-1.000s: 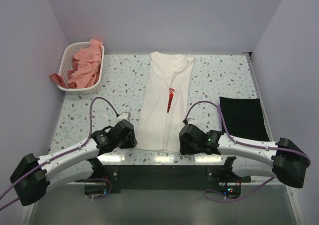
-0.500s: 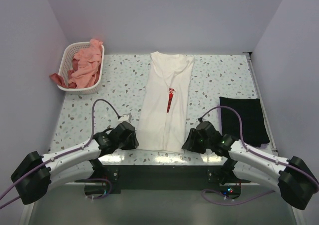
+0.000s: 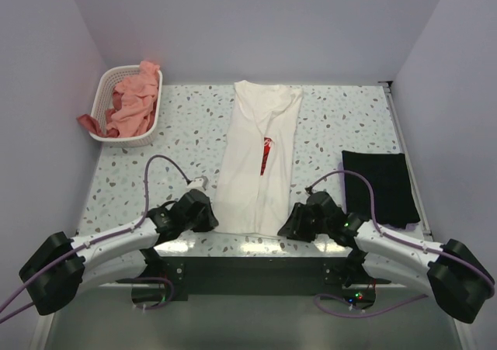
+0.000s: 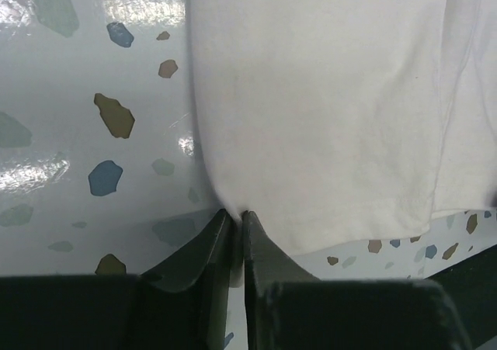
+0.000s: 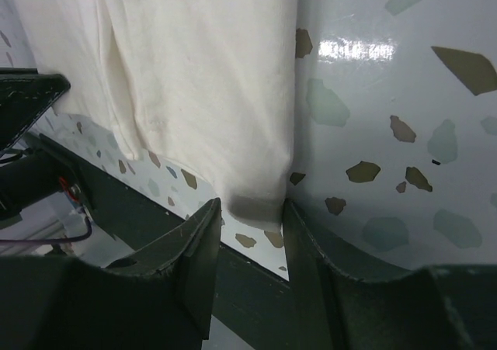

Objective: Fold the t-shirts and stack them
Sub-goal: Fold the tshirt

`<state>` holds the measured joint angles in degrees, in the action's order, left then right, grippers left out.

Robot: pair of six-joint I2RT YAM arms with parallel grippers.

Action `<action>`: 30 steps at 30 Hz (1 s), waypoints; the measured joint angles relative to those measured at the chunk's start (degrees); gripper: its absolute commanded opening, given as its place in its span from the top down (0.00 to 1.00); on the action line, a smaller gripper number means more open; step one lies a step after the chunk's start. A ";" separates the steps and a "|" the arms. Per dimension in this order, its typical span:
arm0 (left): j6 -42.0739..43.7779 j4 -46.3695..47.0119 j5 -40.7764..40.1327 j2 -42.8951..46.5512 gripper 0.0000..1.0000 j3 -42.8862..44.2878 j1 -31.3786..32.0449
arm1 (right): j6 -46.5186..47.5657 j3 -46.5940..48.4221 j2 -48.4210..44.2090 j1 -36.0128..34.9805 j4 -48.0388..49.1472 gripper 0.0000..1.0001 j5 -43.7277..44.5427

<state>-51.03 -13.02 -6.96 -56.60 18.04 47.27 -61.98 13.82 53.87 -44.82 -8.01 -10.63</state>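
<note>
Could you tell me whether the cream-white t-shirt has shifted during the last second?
No: the cream-white cloth t-shirt still has its collar at the speckled table's far edge.

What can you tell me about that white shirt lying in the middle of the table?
The cream-white t-shirt is soft cloth, folded lengthwise into a narrow strip with a red print showing along the fold. It lies flat on the speckled table, collar end far. The left gripper pinches its near left corner; the right gripper's open jaws straddle the near right corner.

Black fingers [image 4: 194, 268], white arms [image 3: 116, 237], purple cables [image 3: 146, 183]
</note>
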 measured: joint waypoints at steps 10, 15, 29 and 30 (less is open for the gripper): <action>0.20 4.17 3.61 0.59 1.00 -2.23 0.02 | -1.01 -2.12 0.94 0.15 2.95 0.81 -2.38; -0.35 5.38 5.55 1.38 1.00 -3.30 0.85 | 0.35 -1.55 -2.54 0.20 -3.04 0.91 -0.81; -4.00 4.44 7.56 2.64 1.00 -4.02 8.07 | 7.72 2.25 -12.72 0.20 -24.41 0.97 0.98; -4.04 4.50 7.69 2.29 1.00 -3.85 8.07 | 7.93 2.36 -12.55 0.20 -24.39 0.97 0.92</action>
<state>-55.07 -8.51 0.73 -54.30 14.20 55.33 -54.04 16.19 41.32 -44.62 -32.40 -9.72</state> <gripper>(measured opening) 0.081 0.064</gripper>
